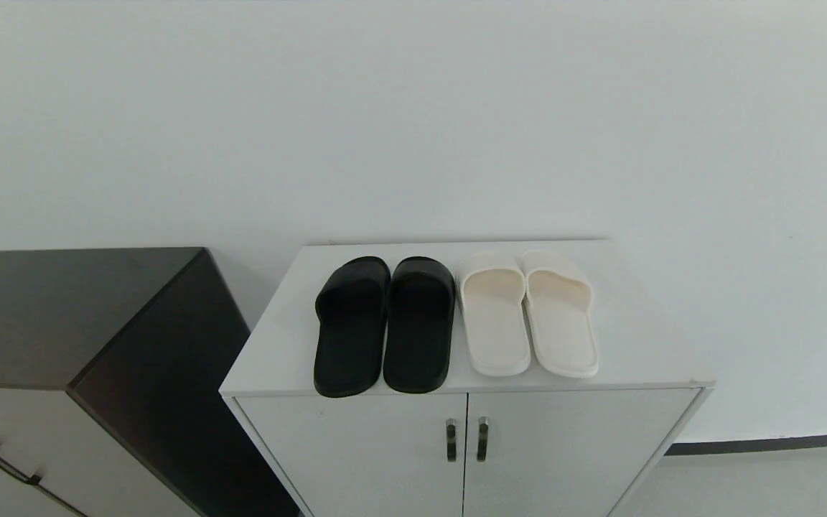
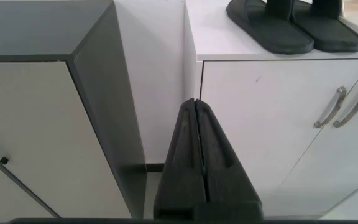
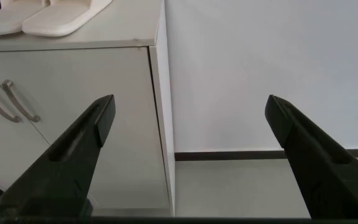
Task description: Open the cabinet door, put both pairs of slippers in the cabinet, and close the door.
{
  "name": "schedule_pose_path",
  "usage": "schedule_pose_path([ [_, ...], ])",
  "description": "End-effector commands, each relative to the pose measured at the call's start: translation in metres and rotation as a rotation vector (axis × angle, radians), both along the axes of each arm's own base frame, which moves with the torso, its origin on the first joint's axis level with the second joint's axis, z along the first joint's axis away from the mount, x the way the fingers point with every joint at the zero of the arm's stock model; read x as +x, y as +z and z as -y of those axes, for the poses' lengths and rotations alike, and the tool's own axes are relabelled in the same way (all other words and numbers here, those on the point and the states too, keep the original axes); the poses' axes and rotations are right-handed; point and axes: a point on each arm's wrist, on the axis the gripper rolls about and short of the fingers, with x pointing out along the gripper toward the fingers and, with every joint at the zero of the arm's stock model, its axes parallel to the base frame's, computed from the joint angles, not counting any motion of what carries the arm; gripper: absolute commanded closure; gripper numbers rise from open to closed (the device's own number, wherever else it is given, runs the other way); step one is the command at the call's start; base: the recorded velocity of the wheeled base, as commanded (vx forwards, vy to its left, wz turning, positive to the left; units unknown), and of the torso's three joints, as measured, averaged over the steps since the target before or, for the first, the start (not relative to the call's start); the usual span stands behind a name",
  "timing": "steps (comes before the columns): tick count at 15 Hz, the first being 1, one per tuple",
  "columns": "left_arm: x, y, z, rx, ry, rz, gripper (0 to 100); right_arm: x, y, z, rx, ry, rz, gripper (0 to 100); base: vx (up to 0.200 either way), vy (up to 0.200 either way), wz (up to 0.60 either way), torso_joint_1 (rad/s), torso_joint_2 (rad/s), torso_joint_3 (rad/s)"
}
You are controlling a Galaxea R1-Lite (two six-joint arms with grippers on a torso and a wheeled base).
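Cabinet (image 1: 277, 345) base cut off in head view; inside hidden behind two shut doors (image 1: 356, 459). Two handles (image 1: 451, 439) at centre seam. On top: two black slippers (image 1: 352, 330), two cream slippers (image 1: 496, 323), pairs side by side; black heels seemingly overhang front edge. Left gripper (image 2: 196, 109) closed, empty, low by cabinet's left corner. Right gripper (image 3: 189, 106) spread wide, empty, by right corner. One dark-topped cabinet (image 1: 97, 309) at left, cropped.

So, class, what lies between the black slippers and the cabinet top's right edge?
The cream slippers, close beside the black slippers on the white cabinet; the head view shows it.
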Motion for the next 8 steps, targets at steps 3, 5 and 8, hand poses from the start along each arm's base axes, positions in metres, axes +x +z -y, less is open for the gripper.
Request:
schedule_pose_path([
  [3, 0.0, 0.0, 0.0, -0.001, 0.0, -0.002, 100, 0.0, 0.0, 0.0, 0.0, -0.004, -0.001, 0, 0.0, 0.0, 0.0, 0.0, 0.0, 0.0],
  [5, 0.0, 0.0, 0.0, 0.002, 0.0, -0.002, 100, 0.0, 0.0, 0.0, -0.003, -0.024, -0.001, 0, 0.0, 0.0, 0.0, 0.0, 0.0, 0.0],
  [8, 0.0, 0.0, 0.0, 0.001, 0.0, -0.002, 100, -0.011, 0.097, 0.002, 0.17, -0.063, 0.167, 0, 0.0, 0.0, 0.0, 0.0, 0.0, 0.0],
])
